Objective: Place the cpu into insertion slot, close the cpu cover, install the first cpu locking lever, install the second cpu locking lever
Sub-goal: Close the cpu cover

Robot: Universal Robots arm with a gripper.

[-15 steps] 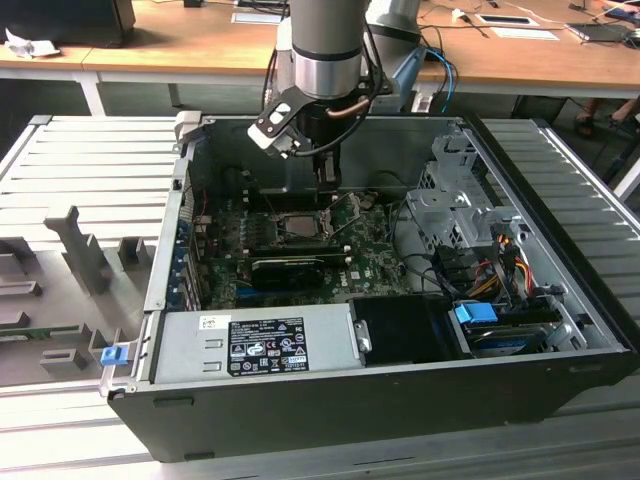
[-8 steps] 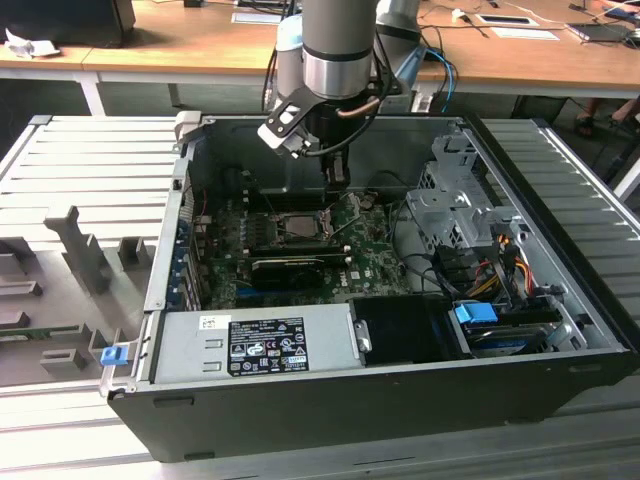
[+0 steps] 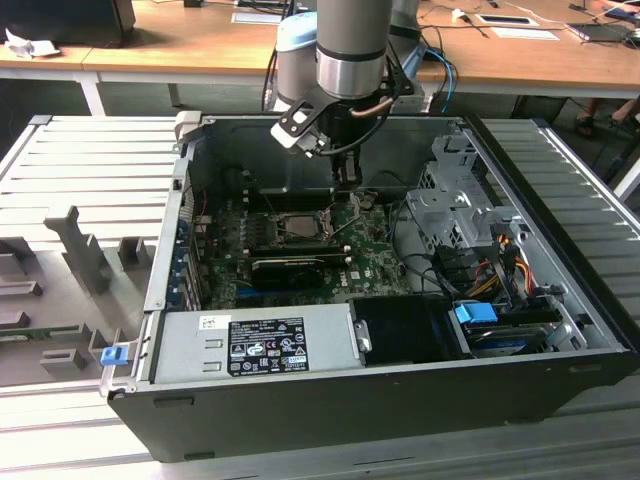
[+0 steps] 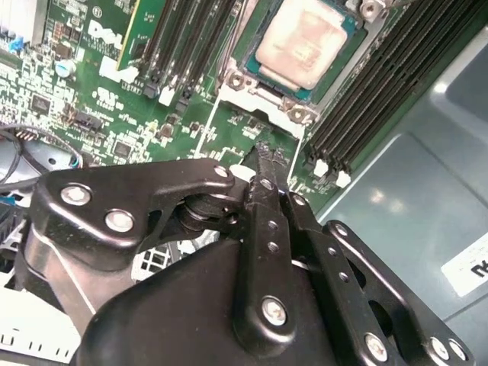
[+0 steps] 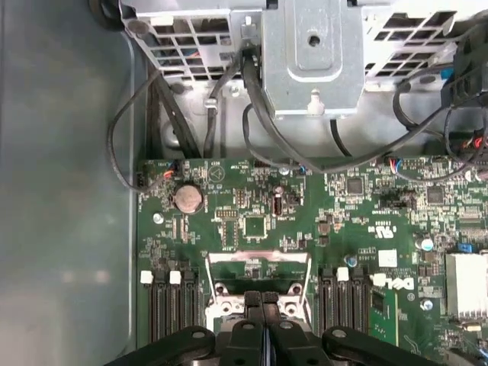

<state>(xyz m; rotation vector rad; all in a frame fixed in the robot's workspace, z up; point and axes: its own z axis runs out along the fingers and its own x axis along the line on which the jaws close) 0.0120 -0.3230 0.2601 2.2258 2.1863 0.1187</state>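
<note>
- Seems to be step 2 of 4: closing the cpu cover (image 5: 259,261), apparently standing open as a thin silver frame just beside the gripper (image 4: 263,156).
- Shows the cpu (image 4: 305,42) already seated, metal face up, in the insertion slot (image 4: 259,97).
- Fingers pressed together, clamped on nothing.
- Probably calls for a gentle push on the frame, clear of the chip.
- Inside the open computer case (image 3: 330,420): motherboard (image 5: 252,206), power supply (image 3: 255,345), drive cage (image 3: 450,200), cables (image 3: 495,250).

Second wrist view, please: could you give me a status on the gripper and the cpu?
Gripper shut, holding nothing, beside the insertion slot. Cpu lies in the slot, face uncovered. Nothing blocking it.
</note>
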